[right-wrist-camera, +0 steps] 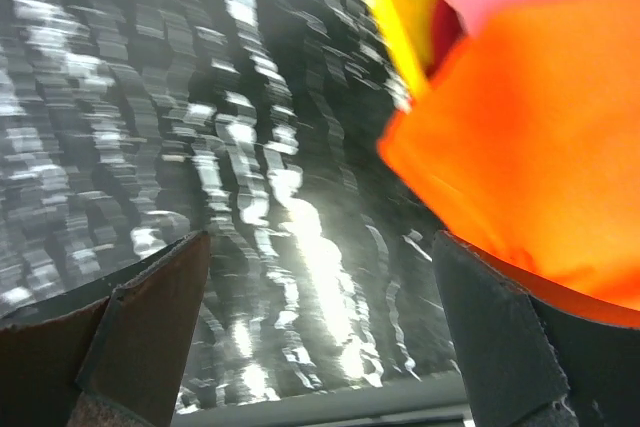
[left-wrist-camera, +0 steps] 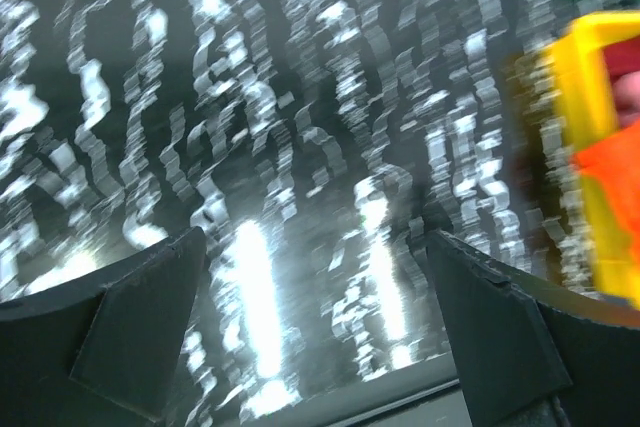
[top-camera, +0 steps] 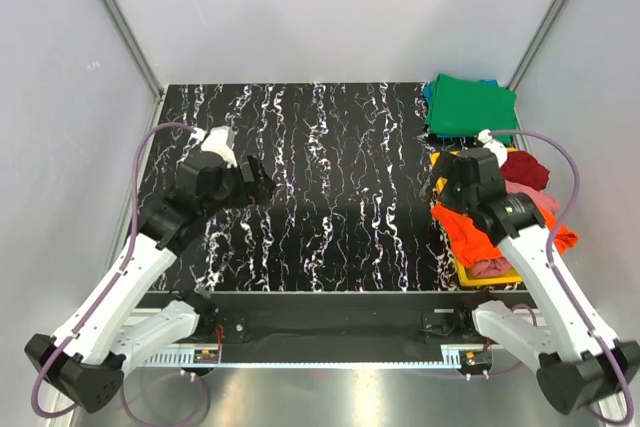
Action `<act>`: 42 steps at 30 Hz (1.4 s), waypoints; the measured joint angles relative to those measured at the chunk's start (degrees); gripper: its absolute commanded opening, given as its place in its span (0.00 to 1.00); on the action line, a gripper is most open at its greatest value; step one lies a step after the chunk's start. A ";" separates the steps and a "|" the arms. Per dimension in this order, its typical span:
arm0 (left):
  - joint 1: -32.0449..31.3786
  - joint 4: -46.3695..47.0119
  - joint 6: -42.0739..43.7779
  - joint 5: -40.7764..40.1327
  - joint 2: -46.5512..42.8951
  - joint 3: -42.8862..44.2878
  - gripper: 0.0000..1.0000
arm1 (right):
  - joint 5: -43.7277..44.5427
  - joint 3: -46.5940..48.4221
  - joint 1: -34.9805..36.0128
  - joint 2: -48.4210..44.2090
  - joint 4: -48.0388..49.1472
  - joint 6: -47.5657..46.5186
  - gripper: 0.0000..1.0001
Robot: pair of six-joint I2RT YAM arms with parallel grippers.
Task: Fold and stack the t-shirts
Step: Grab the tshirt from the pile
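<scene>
A bright orange t-shirt [top-camera: 470,229] lies crumpled over the left edge of the yellow tray [top-camera: 490,275] at the right of the table, with a pink shirt [top-camera: 490,267] and a dark red shirt [top-camera: 524,169] beside it. It fills the upper right of the right wrist view [right-wrist-camera: 520,147]. A folded green shirt [top-camera: 470,107] lies on a blue one [top-camera: 430,95] at the back right. My right gripper [top-camera: 438,189] is open, just left of the orange shirt, holding nothing. My left gripper [top-camera: 262,185] is open and empty over the bare table, left of centre.
The black marbled table [top-camera: 330,197] stretches between the two grippers. White walls enclose it on three sides. The yellow tray also shows at the right edge of the left wrist view [left-wrist-camera: 590,97].
</scene>
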 measured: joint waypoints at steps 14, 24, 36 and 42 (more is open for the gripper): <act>0.31 -12.48 3.91 -7.74 -9.92 -4.50 0.99 | 10.38 2.60 0.00 28.57 -4.07 1.64 0.86; 0.35 -12.79 4.31 -10.84 -10.93 -5.05 0.99 | 14.19 3.04 -0.66 33.57 -3.54 0.24 0.51; 0.35 -12.83 4.31 -12.02 -11.39 -5.53 0.99 | 13.22 7.96 -3.02 33.09 -4.33 -3.28 0.00; 0.35 -12.81 4.28 -12.87 -12.55 -5.55 0.99 | 4.63 29.38 -2.86 32.79 -7.91 -5.25 0.00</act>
